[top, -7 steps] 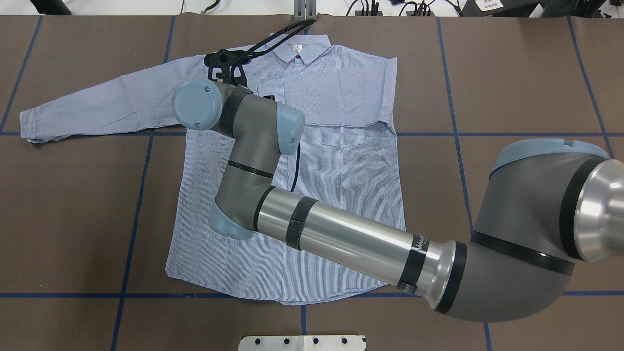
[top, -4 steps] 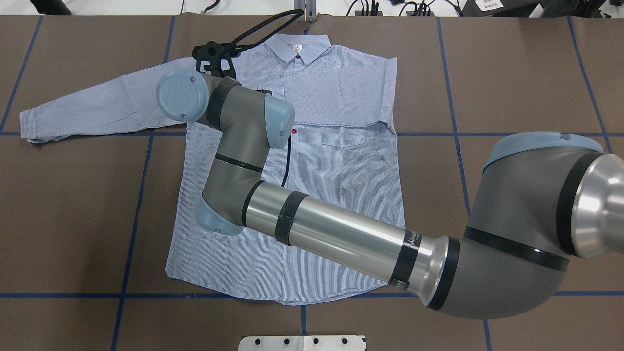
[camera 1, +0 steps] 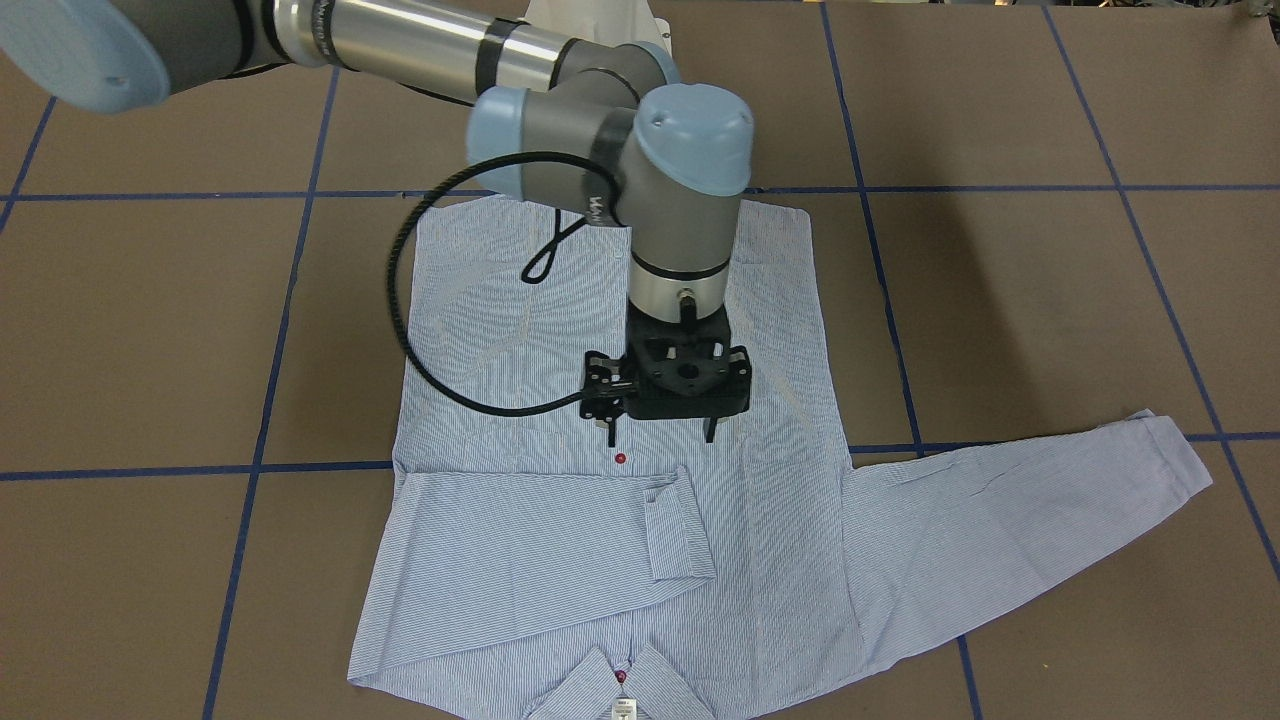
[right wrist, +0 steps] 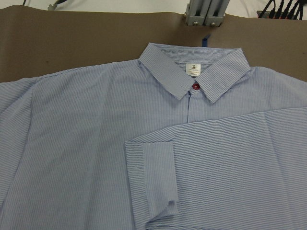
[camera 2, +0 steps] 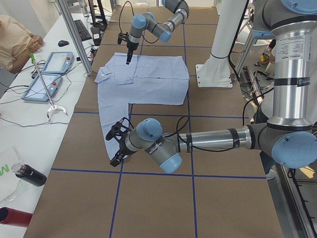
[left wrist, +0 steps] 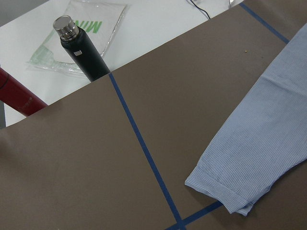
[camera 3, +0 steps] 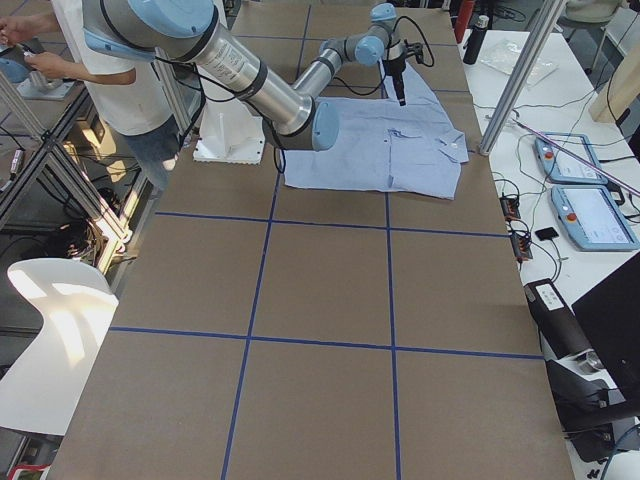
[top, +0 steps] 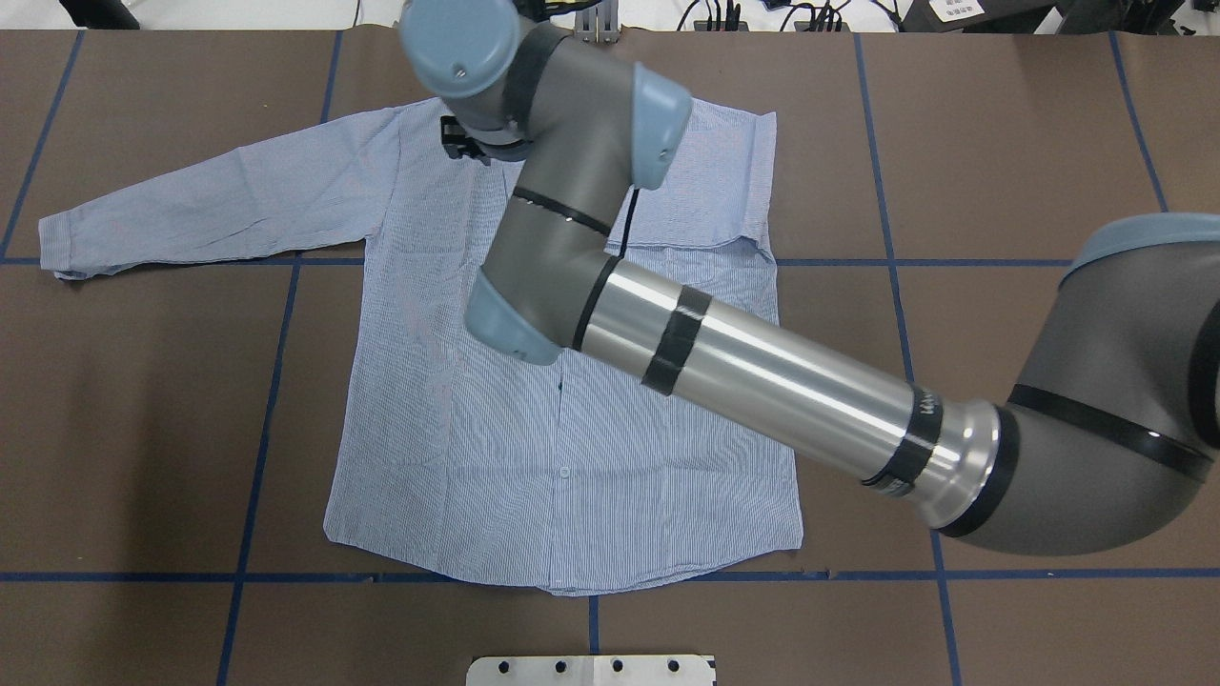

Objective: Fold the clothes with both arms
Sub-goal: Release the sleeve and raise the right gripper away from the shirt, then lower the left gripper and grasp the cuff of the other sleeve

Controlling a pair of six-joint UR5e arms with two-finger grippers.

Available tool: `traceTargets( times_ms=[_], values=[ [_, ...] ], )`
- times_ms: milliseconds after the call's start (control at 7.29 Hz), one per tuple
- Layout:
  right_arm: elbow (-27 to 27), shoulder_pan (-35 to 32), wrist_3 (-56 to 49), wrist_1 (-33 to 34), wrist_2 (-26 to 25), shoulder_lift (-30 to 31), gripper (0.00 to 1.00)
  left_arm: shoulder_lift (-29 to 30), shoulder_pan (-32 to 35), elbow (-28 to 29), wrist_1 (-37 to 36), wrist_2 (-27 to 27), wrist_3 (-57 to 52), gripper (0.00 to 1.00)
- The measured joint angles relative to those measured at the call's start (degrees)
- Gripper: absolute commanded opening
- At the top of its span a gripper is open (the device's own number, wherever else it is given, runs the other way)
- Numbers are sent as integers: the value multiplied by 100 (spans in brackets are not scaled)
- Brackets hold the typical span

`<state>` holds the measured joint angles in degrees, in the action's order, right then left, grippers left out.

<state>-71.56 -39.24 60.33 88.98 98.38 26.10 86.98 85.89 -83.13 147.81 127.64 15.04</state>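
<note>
The clothes are one blue-and-white striped shirt (top: 457, 448) lying flat, front up, collar (right wrist: 192, 72) at the table's far side. One sleeve is folded across the chest, and its cuff (camera 1: 678, 525) rests near the button line. The other sleeve (top: 210, 205) stretches out flat. My right gripper (camera 1: 661, 438) hangs over the chest, pointing down, open and empty. My left gripper (camera 2: 113, 148) shows only in the exterior left view, just beyond the outstretched sleeve's cuff (left wrist: 225, 191). I cannot tell whether it is open or shut.
Blue tape lines grid the brown table cover. A dark bottle (left wrist: 81, 50) and a red one (left wrist: 17, 96) lie past the table's left end. Control tablets (camera 2: 54, 62) are at the far side and a person is at the near side. The white pedestal base (top: 591, 670) is at the near edge.
My right arm's wrist has risen and swung toward the collar side of the shirt. The shirt and its folded sleeve have not moved.
</note>
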Motion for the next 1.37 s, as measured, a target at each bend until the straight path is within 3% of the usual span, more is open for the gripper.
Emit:
traceTargets(
  times_ms=[411,686,960,1372],
  values=[
    [-2532,-1072,-1567,809,1041,1951,100,150,-651,759,1160,-198,1618,100],
    [-3674,-1836,-2760,1037,1752,3184,100,379,-1143,1371,1859,-649,2294,96],
    [-4312,-2359,-3454,1033,2212,4128,100,583,-1449,1823,2368,-843,2940,94],
    [-4542,-2571,-3691,1025,2372,4505,100,648,-1933,2026,2707,-1273,3562,74]
  ],
)
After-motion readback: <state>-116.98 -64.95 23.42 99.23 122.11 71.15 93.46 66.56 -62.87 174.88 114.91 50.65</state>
